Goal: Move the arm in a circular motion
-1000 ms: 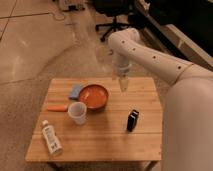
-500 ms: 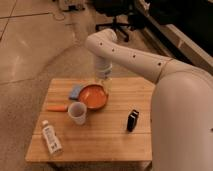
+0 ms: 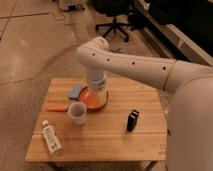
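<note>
The big glossy white arm [image 3: 135, 65] reaches from the right edge across the wooden table [image 3: 110, 142], bends at a rounded joint [image 3: 95, 50] and points straight down. Its narrow pale tip, the gripper [image 3: 101, 95], hangs over the orange bowl [image 3: 90, 101] near the table's far left, well above it. The arm's lower segment hides the right part of the bowl.
A white cup [image 3: 77, 113] stands in front of the bowl. A blue sponge [image 3: 76, 91] and an orange utensil [image 3: 57, 107] lie to its left. A white bottle [image 3: 51, 138] lies at the front left, a black box [image 3: 132, 120] at mid right. An office chair [image 3: 116, 20] stands behind.
The arm has swung left and toward the front: the tip went from beyond the bowl's right side to over the bowl. The objects on the table have not moved.
</note>
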Motion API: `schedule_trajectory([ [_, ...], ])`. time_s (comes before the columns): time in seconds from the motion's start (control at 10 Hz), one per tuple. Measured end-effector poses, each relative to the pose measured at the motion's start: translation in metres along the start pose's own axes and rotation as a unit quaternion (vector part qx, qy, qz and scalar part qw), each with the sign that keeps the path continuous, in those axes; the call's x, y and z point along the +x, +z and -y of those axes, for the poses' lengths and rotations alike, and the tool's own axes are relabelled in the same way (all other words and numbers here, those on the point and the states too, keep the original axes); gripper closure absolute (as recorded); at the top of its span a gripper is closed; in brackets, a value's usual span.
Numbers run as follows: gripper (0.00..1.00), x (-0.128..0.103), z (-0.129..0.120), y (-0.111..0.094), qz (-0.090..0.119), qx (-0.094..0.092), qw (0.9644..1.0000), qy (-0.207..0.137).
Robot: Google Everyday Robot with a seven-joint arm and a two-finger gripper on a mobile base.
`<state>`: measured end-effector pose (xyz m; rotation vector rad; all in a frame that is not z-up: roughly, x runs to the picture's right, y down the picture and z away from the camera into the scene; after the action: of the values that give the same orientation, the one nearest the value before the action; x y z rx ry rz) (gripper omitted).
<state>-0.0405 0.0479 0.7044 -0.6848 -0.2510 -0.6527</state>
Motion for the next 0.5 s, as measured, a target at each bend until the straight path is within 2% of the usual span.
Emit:
schedule_trajectory([
  [0.3, 0.35, -0.024, -0.034, -0.002, -0.004, 0.003, 1.0, -0.002],
  [0.4, 0.35, -0.028, -0.049, -0.003, -0.002, 0.006, 1.0, 0.0],
  [0.5, 0.35, -0.023, -0.063, -0.002, -0.003, 0.007, 1.0, 0.003],
])
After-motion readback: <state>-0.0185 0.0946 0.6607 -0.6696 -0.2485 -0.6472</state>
